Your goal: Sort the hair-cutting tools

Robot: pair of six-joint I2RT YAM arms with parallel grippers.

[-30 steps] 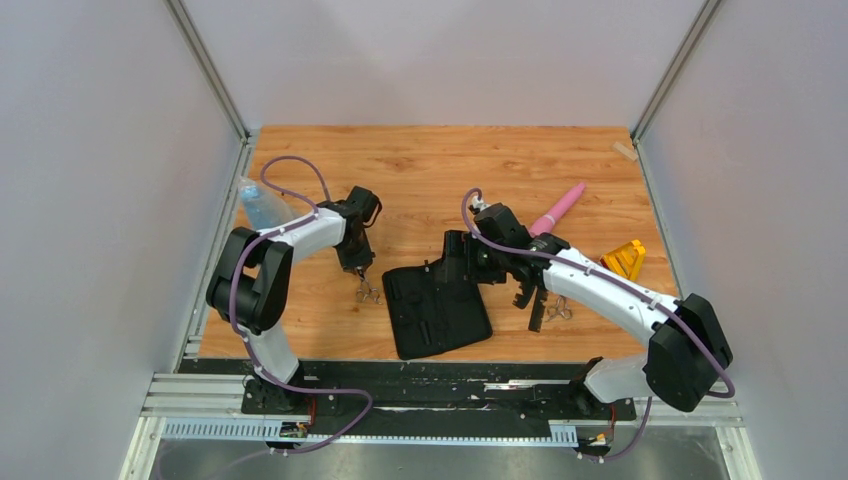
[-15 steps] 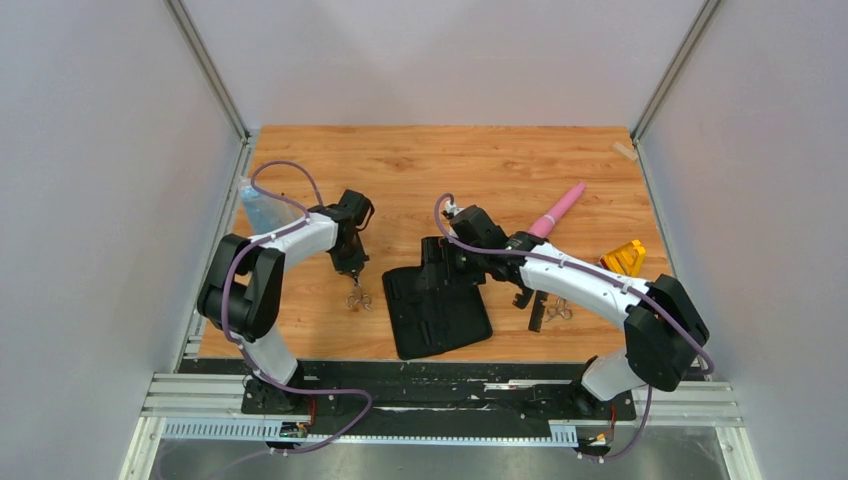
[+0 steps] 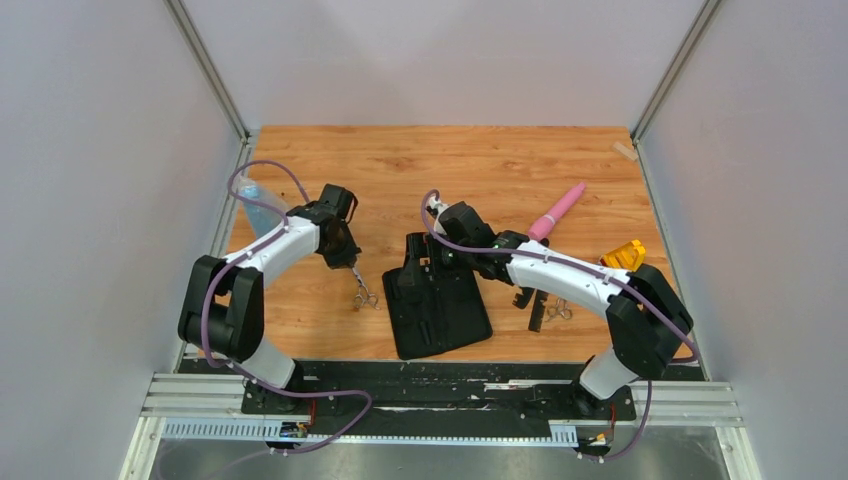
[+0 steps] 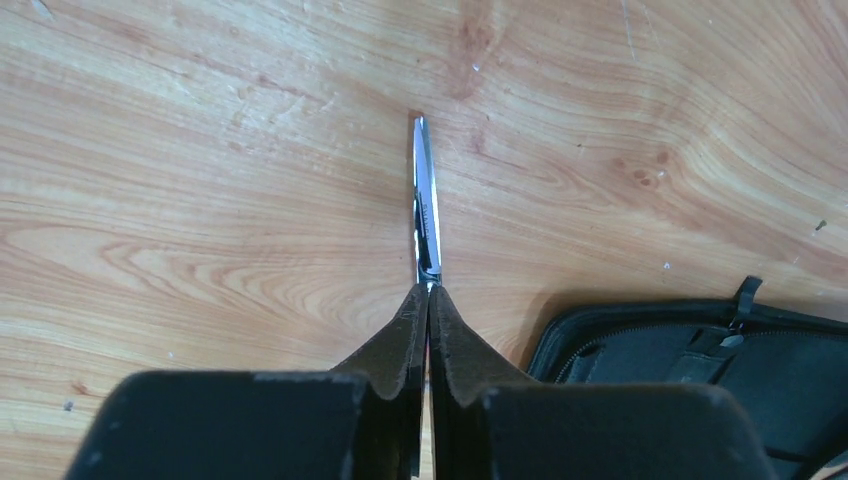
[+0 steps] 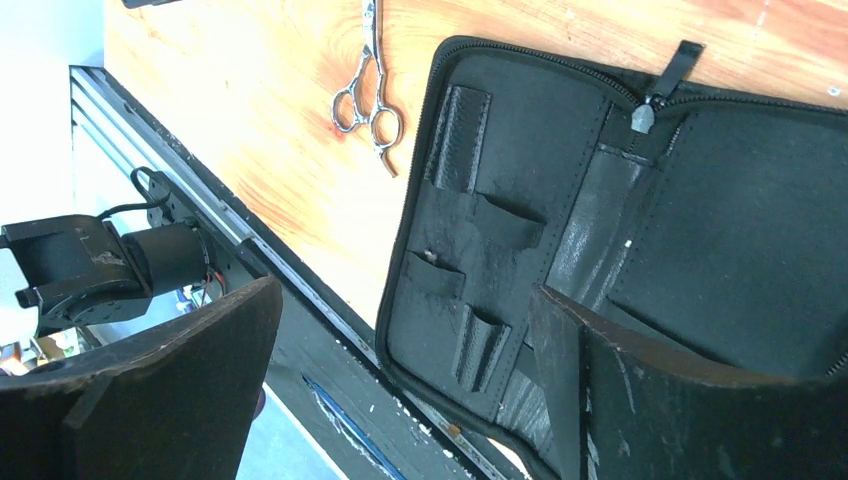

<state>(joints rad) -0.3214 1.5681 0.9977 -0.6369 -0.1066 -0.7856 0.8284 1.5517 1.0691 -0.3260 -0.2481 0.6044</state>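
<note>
Blade of scissors [image 4: 425,200] pinched between closed left gripper [image 4: 428,296] fingers [image 4: 395,345], tip poking out ahead, right gripper [image 5: 405,292] spread wide, empty, above black case [image 5: 700,200]

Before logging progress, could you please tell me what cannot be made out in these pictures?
Left wrist: the scissors' ring handles, hidden behind the left hand.
Right wrist: their blade tips, cut off by the top edge.
Top: the comb beside the second scissors, tiny, partly under the right arm.
</note>
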